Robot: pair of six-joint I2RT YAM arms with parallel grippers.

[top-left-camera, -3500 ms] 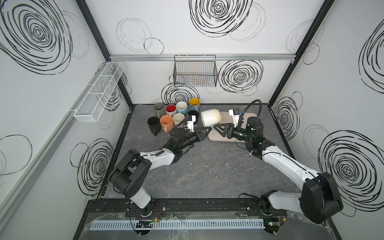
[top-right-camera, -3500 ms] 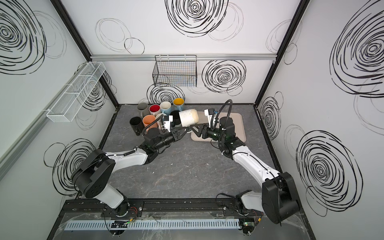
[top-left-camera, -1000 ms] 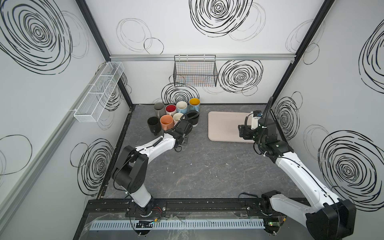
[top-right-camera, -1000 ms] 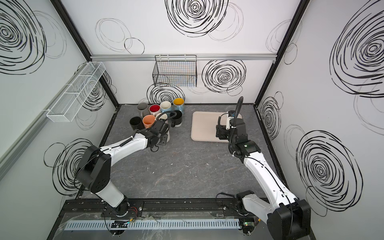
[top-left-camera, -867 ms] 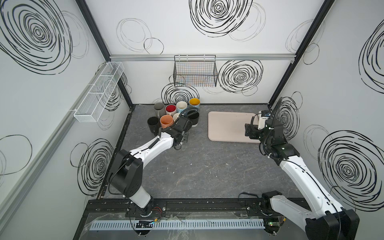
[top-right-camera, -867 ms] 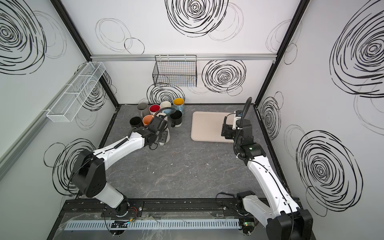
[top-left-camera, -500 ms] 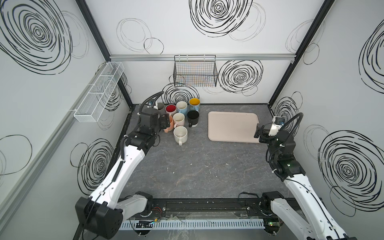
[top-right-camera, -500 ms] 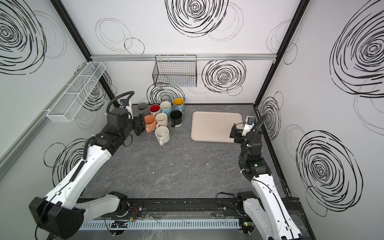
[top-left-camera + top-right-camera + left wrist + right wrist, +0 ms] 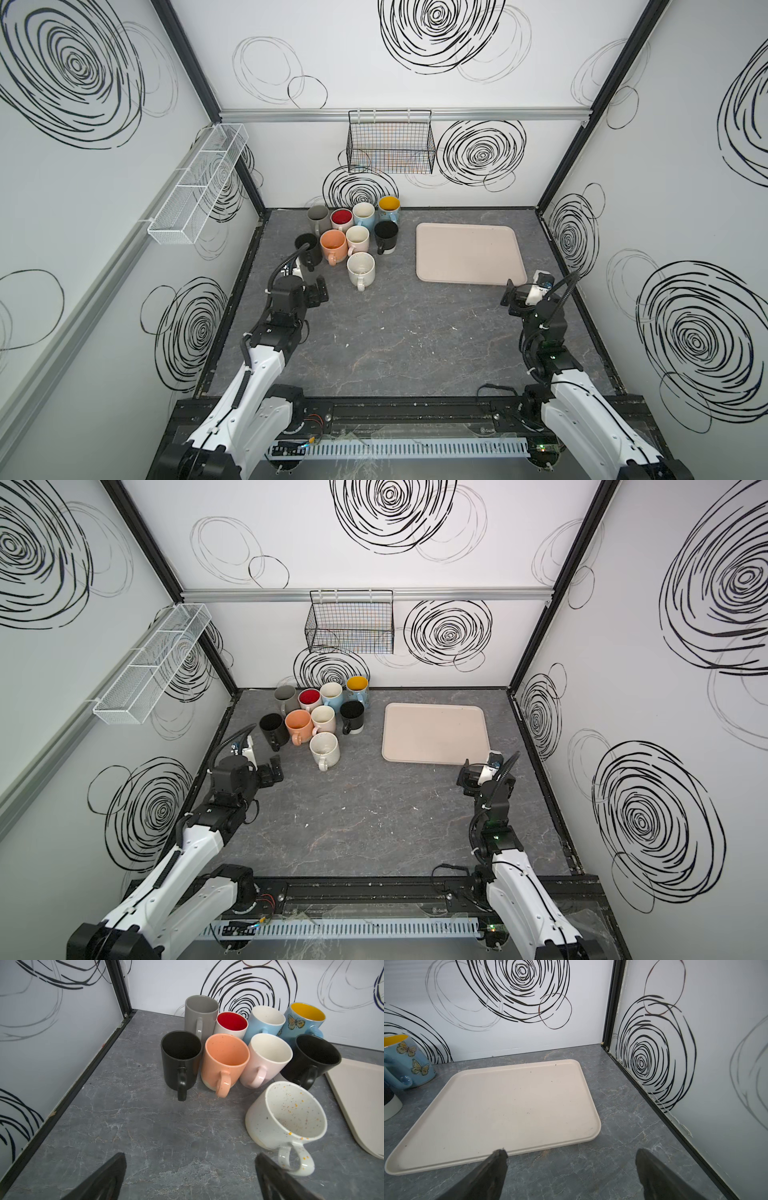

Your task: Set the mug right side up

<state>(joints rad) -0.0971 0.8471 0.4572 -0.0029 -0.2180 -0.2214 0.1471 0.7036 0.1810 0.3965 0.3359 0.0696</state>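
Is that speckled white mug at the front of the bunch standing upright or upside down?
Upright. The speckled mug stands on its base with its mouth facing up, and its empty inside shows from above.

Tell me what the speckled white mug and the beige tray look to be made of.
Speckled white mug: probably glazed ceramic; glossy highlights on the handle, thick rim, orange and dark flecks under the glaze. Beige tray: likely moulded plastic or a fibre composite, matte; no glare, rounded corners, a low raised rim, tiny dark specks. The pictures cannot settle which.
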